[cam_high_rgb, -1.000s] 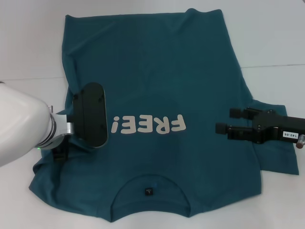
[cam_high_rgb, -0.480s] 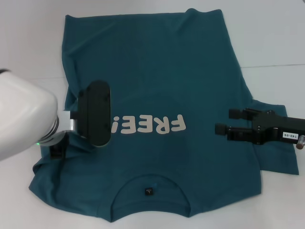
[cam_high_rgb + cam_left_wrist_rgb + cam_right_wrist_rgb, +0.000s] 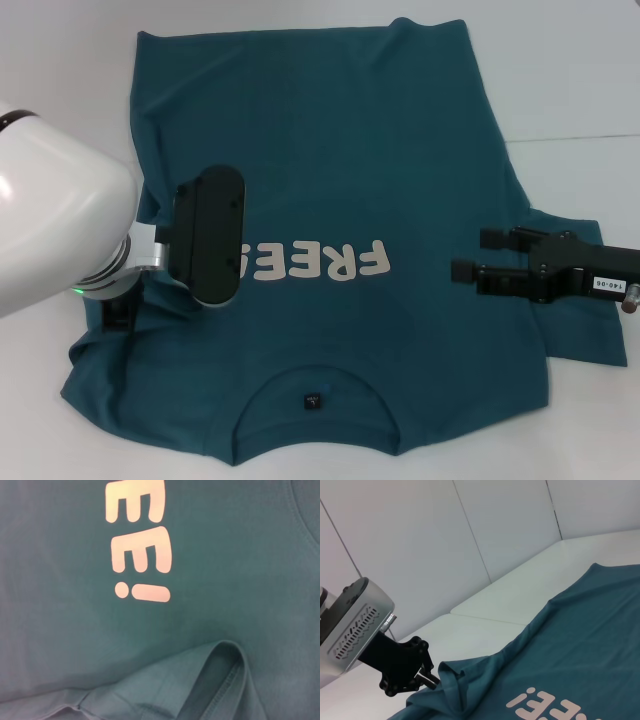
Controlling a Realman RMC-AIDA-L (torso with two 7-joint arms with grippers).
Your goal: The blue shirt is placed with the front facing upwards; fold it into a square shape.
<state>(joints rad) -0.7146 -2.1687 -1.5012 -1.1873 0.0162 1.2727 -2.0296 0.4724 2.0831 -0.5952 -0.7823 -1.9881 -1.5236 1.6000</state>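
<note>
The blue shirt (image 3: 330, 150) lies flat on the white table (image 3: 570, 90), lettering up and collar nearest the robot. The left gripper (image 3: 422, 676) is clenched on the left sleeve edge, lifting it over the chest. The right gripper (image 3: 487, 256) hovers released at the right side. The cloth looks light, limp and prone to wrinkling; hems and seams probably offer the firmest hold.

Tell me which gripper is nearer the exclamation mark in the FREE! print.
Left. The left gripper pinches the blue shirt at its left sleeve, close beside the exclamation mark. The right gripper hovers open over the opposite edge, beyond the F.
</note>
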